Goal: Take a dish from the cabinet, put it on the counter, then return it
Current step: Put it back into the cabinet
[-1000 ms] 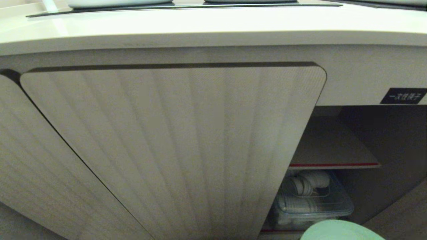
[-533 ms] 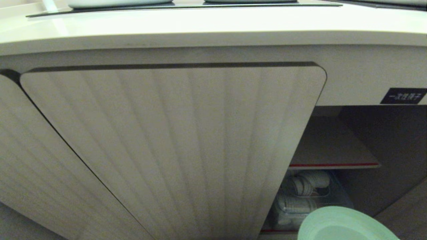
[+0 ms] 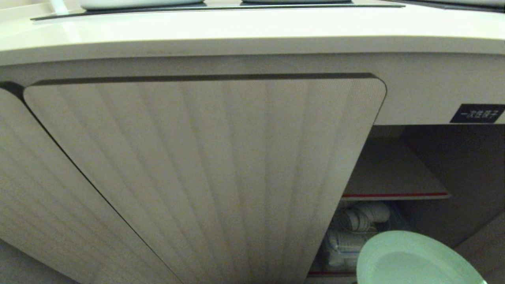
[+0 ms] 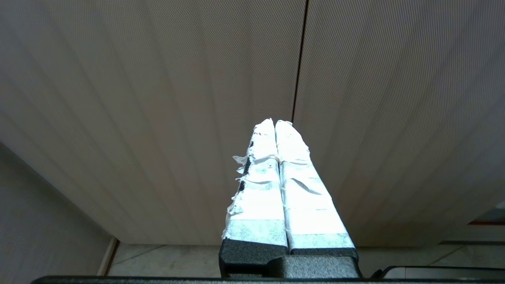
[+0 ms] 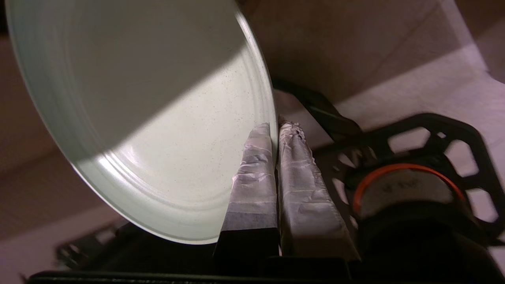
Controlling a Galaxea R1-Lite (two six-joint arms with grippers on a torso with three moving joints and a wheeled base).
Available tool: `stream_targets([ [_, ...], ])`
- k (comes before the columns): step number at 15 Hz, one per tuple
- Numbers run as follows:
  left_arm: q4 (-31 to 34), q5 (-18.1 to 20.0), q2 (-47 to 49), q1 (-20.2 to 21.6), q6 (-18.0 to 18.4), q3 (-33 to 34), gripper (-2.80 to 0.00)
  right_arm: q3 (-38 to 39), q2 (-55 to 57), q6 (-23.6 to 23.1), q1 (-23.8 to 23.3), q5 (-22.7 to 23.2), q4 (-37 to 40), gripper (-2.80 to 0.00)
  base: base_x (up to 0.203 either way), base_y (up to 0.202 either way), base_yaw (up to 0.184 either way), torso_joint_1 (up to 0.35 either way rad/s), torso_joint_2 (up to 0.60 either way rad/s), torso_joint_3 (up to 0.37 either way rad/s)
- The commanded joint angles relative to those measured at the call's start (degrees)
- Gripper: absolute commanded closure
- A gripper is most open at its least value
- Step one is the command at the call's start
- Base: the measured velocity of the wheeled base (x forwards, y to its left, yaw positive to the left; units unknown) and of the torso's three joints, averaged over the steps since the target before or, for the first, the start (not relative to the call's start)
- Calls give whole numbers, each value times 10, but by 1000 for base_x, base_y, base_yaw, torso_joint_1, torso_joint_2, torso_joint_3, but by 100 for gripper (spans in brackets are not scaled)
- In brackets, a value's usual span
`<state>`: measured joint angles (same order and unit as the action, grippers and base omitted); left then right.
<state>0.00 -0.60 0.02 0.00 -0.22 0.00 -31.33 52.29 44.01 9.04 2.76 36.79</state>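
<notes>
One dish [image 3: 414, 260], two ribbed doors [image 3: 205, 173], one black label [image 3: 477, 113], two red-edged shelves [image 3: 394, 185], two grippers [image 4: 275, 125].

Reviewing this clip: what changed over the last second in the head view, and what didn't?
The mint-green dish rose into the lower right of the head view, more of it showing in front of the open cabinet. The right gripper is shut on its rim. Unchanged: the counter, the ribbed door, the shelf's clear tub, and the parked, shut left gripper.

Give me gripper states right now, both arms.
Left gripper: closed, empty, facing the ribbed doors.
Right gripper: closed on the dish rim.
</notes>
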Motion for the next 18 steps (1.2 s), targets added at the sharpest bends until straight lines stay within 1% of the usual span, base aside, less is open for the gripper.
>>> stream_targets([
  [1, 0, 0, 0, 0, 0, 0, 0, 4, 14, 17, -7, -10, -10, 0, 0, 0, 0, 0, 0, 0],
  [3, 1, 0, 0, 0, 0, 0, 0, 4, 25, 19, -15, -14, -19, 0, 0, 0, 0, 0, 0, 0],
  [6, 0, 0, 0, 0, 0, 0, 0, 19, 39, 31, -26, -14, -58, 0, 0, 0, 0, 0, 0, 0],
  [9, 0, 0, 0, 0, 0, 0, 0, 18, 51, 36, -33, -14, -68, 0, 0, 0, 0, 0, 0, 0],
  [11, 0, 0, 0, 0, 0, 0, 0, 16, 64, 56, -33, -14, -84, 0, 0, 0, 0, 0, 0, 0],
  [18, 0, 0, 0, 0, 0, 0, 0, 25, 114, 87, -38, -14, -163, 0, 0, 0, 0, 0, 0, 0],
])
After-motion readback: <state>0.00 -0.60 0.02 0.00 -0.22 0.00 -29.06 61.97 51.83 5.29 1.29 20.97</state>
